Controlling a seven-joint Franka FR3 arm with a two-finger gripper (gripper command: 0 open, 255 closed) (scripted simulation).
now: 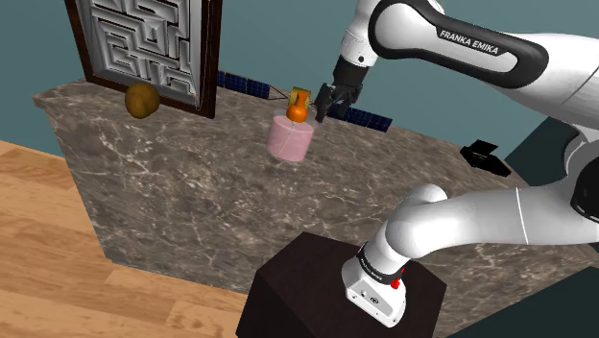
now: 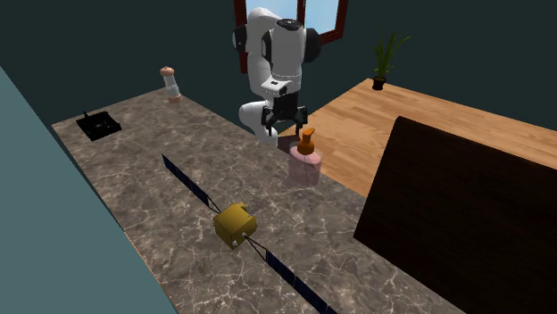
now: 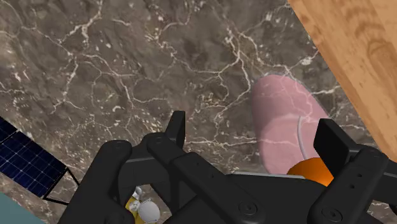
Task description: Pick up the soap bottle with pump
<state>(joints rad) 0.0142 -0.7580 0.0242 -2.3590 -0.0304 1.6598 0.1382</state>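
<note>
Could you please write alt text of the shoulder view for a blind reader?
A white robot arm reaches across a dark marble counter, its open black gripper right beside the orange pump of a pink soap bottle standing on the counter. A framed maze panel and a brown round object sit at the far left.

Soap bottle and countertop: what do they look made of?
Soap bottle: pale pink, smooth body with an orange pump. Probably plastic and slightly see-through, since a pale line like a dip tube shows through it in the wrist view. Countertop: dark brown with branching white veins, which reads as marble or similar stone. Its finish is hard to judge.
</note>
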